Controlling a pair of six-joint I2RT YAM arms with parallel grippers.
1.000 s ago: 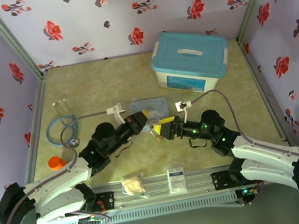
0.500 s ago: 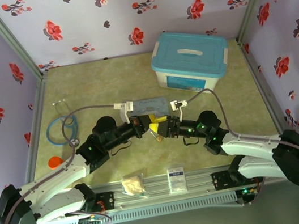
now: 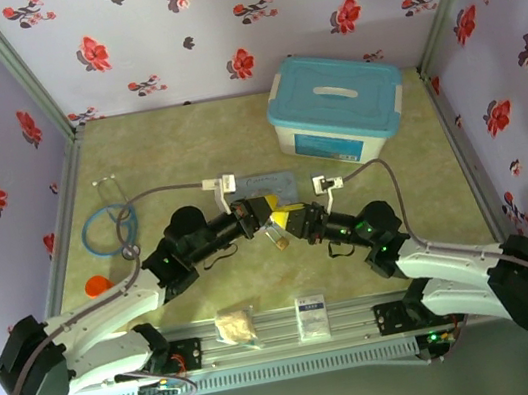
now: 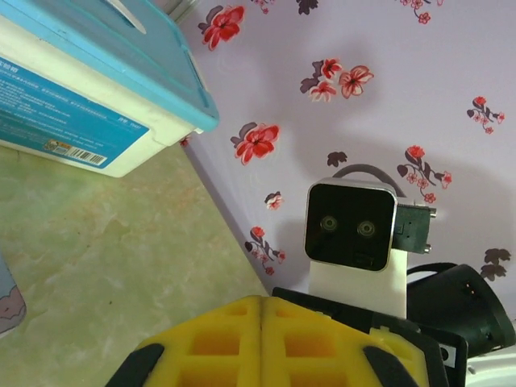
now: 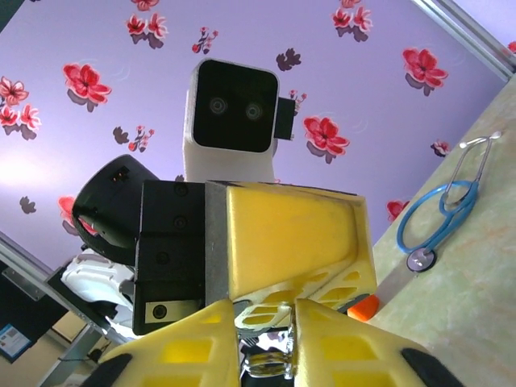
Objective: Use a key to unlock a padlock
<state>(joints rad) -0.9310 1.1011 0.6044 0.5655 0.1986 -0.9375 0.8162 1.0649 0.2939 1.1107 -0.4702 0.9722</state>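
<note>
Between the fingers of the right gripper [image 5: 264,318] we see a small silvery piece [image 5: 266,367], cut off by the lower edge; we cannot tell what it is. From above, most of the pale blue tin [image 3: 280,185] lies hidden.

- Arms: two, left arm [image 3: 110,309] and right arm [image 3: 447,263].
- Grippers: two, left gripper [image 3: 266,206] and right gripper [image 3: 289,219].
- Wrist cameras [image 4: 351,224]: two.
- Storage box [image 3: 336,104], blue lid: one.
- Stethoscope [image 3: 87,234]: one.
- Orange cup [image 3: 96,284]: one.
- Pale blue tin [image 3: 277,183], partly hidden: one.
- Crumpled beige packet [image 3: 236,325]: one.
- White card [image 3: 311,315]: one.
- Padlock [image 3: 278,239]: one.
</note>
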